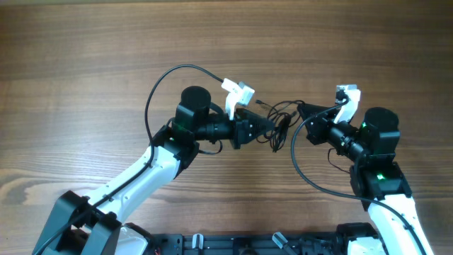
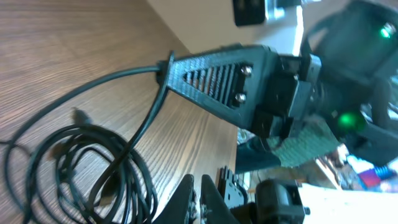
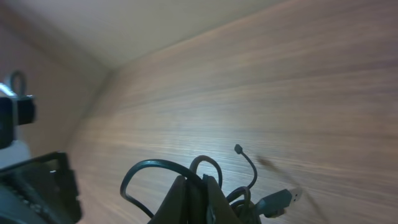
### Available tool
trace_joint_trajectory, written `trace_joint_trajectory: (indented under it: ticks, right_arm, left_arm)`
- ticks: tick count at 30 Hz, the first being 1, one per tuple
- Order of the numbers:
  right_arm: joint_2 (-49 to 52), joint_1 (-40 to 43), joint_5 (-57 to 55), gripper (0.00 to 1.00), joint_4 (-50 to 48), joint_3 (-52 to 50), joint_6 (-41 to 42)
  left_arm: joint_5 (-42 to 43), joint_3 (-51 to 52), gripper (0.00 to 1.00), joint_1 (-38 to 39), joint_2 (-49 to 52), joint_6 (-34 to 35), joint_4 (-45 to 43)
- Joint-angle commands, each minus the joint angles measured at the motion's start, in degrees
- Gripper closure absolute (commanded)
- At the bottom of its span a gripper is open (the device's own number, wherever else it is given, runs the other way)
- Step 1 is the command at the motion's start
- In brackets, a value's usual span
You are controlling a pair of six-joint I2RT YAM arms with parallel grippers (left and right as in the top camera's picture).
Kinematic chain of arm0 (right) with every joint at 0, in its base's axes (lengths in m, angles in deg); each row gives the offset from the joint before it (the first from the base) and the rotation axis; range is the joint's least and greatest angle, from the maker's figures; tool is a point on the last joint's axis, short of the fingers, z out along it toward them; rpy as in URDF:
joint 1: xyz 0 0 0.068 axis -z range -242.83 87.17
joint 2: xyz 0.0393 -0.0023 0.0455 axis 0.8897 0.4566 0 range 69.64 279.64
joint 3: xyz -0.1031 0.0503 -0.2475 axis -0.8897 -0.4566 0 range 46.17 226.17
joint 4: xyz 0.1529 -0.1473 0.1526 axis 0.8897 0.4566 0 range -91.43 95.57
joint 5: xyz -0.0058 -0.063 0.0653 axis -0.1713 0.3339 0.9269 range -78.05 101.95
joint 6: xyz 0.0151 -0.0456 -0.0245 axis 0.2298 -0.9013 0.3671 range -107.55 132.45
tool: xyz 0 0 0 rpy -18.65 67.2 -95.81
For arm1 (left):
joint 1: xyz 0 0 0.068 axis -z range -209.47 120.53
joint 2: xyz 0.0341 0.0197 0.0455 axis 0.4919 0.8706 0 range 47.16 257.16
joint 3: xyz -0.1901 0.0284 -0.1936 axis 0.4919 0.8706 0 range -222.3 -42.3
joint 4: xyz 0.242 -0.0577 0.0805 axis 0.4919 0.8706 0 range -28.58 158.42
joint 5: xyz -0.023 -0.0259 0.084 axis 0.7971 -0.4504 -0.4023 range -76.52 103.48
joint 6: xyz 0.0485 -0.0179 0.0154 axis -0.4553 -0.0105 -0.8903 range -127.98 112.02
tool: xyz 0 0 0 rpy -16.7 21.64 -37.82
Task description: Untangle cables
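The cables are a small bunch of thin black strands held in the air between my two grippers. My right gripper is shut on one strand of the cables at the bunch's right side. A USB plug sticks out beside its fingers. In the left wrist view the right gripper pinches a strand that runs off the coiled cables. My left gripper sits at the bunch's left edge. Its fingers are closed together, with no strand visible between them.
The wooden table extends all round. A thick black cord arcs over the left arm, and another loops below the right wrist. Dark rig hardware runs along the near edge.
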Motion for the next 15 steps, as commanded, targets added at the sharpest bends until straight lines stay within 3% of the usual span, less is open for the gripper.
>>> trace_joint_trajectory:
  ticks: [1,15]
  right_arm:
    - [0.2,0.1,8.7,0.96,-2.3,-0.1,-0.9]
    - [0.2,0.1,16.1,0.96,-4.4,-0.1,-6.2]
  left_arm:
    - [3.9,-0.5,0.92,-0.4,-1.0,-5.7,-0.3]
    - [-6.3,-0.5,0.85,-0.4,-1.0,-5.5,1.2]
